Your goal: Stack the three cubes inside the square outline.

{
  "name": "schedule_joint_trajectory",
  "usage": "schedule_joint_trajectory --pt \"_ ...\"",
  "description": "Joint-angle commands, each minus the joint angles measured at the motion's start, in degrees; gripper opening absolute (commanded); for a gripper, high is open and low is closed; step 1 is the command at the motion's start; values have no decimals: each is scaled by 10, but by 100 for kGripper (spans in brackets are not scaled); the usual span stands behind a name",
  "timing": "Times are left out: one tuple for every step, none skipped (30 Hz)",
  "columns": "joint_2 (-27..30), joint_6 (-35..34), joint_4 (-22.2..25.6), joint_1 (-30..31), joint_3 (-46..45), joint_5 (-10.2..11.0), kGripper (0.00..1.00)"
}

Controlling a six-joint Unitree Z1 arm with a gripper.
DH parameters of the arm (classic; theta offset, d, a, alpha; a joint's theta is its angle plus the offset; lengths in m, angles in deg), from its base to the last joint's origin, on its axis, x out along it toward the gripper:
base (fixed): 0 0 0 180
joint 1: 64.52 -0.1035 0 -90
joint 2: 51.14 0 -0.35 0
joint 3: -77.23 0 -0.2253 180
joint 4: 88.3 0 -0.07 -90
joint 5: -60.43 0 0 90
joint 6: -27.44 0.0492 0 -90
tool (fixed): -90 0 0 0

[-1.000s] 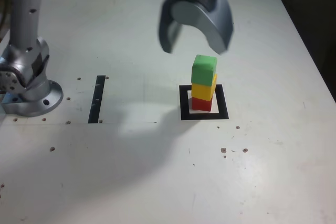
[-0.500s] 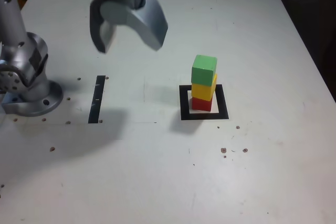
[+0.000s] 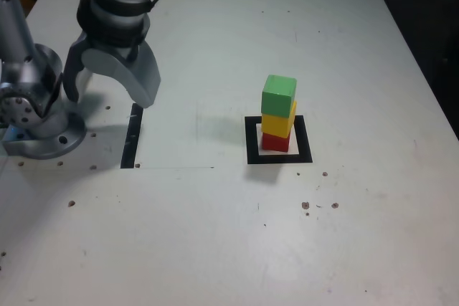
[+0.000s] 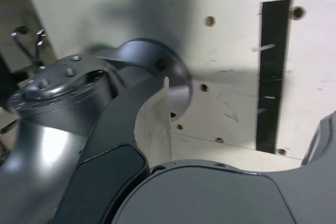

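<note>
Matte green cube [image 3: 279,96] tops yellow [image 3: 278,124], red cubes [image 3: 275,141].

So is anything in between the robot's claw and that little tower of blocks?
Nothing visible stands between the open claw and the stack. In the exterior view, only bare table and part of the black strip lie between them, both flat.

Probably a lab: drilled white tabletop [image 3: 344,234]
</note>
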Motion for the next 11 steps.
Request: schedule_joint_trajectory --pt "4 3 -11 -3 -11 -7 99" --pt "5 5 -20 -5 -17 -11 99" --pt "5 6 -28 -7 -22 -16 99" --pt "6 8 -37 -9 -28 -20 99" --pt "7 9 -46 -11 -33 -24 99" --pt "8 11 -53 -13 -38 -28 99" --pt "9 13 -59 -14 -42 -31 99" --pt "9 14 -63 -15 -45 -33 100" --pt "10 15 -67 -15 -48 -33 100" --pt "11 16 -70 -15 -50 -34 100" --pt "11 18 -73 -16 -52 -35 100"
